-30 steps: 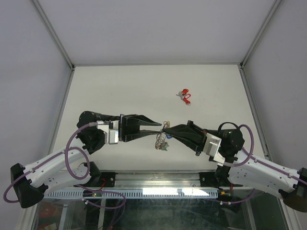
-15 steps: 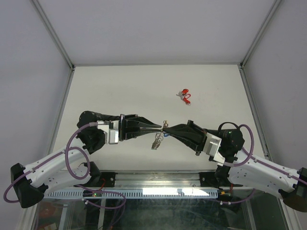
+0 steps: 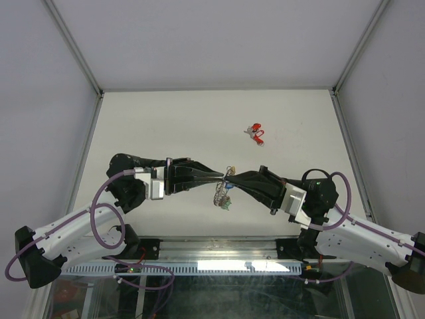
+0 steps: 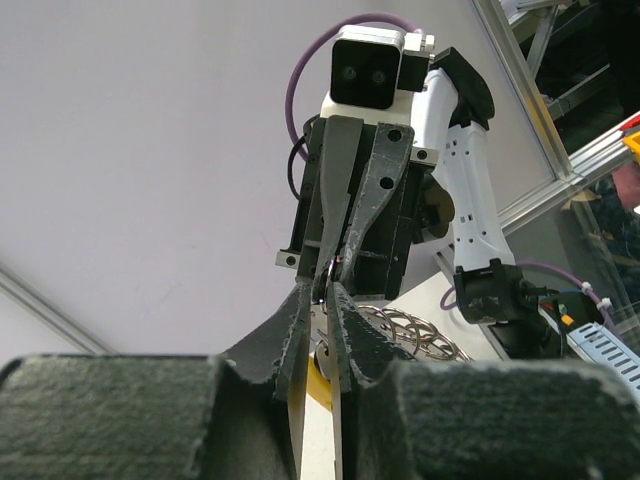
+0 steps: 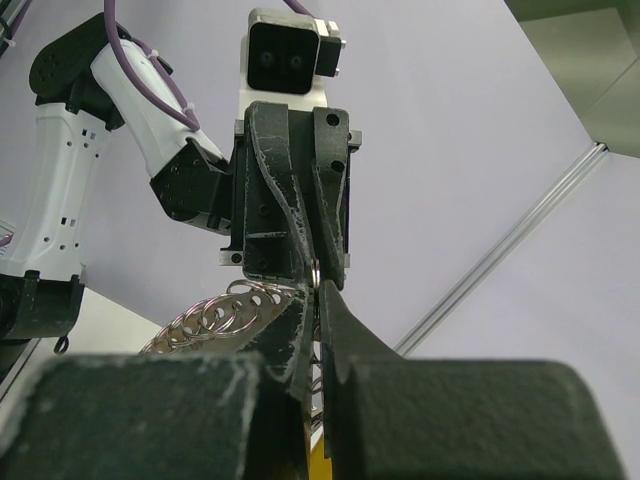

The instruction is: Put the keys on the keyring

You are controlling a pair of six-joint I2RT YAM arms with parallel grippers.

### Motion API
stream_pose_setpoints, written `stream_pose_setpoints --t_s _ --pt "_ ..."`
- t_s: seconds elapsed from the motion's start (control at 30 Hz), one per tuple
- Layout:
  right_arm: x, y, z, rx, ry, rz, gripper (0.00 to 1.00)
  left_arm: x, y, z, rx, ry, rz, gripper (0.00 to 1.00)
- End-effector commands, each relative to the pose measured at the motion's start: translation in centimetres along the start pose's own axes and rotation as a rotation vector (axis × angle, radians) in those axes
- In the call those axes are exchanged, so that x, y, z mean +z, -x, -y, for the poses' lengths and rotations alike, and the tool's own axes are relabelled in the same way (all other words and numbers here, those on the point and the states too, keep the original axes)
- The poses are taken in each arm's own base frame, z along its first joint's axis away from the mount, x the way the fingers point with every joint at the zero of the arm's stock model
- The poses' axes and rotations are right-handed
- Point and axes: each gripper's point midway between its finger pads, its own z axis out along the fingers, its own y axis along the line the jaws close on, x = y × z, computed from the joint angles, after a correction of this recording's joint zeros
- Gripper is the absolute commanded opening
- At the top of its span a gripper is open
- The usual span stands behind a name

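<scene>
The keyring [image 3: 220, 195] hangs above the table between my two grippers, which meet tip to tip. My left gripper [image 3: 221, 176] is shut on its top from the left. My right gripper [image 3: 230, 177] is shut on it from the right. A blue-tagged key [image 3: 228, 187] and a green-tagged key [image 3: 228, 205] dangle from the loop. A red-tagged key [image 3: 255, 133] lies alone on the table farther back. In the left wrist view my left gripper [image 4: 325, 292] pinches metal, with the silvery rings [image 4: 405, 332] and a yellow piece [image 4: 318, 368] behind. In the right wrist view my right gripper [image 5: 317, 290] grips beside the rings [image 5: 222, 306].
The white table [image 3: 166, 126] is walled by grey panels on the left, back and right. A metal rail [image 3: 219, 252] runs along the near edge by the arm bases. Purple cables [image 3: 106, 199] loop from both arms.
My left gripper was open around the right gripper's tip and has shut on the keyring. The hanging loop and keys swung slightly. The red-tagged key has not moved.
</scene>
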Motion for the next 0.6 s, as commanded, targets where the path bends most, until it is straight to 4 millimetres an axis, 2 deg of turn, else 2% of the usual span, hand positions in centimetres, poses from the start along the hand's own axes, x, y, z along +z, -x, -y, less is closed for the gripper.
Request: stream_pose_setpoints --t_s 0.0,0.1,0.57 --pt "0.77 2.91 2.60 -0.056 -0.063 0.063 0.00 0.55 1.51 -0.33 0.054 -0.020 0.035 0.08" --pt "0.77 2.78 2.58 -0.056 -0.061 0.057 0.00 0.53 1.48 -0.26 0.064 -0.027 0.034 0.00" --pt "0.34 2.30 2.56 -0.060 -0.058 0.006 0.01 0.46 1.66 -0.57 0.096 -0.024 0.015 0.00"
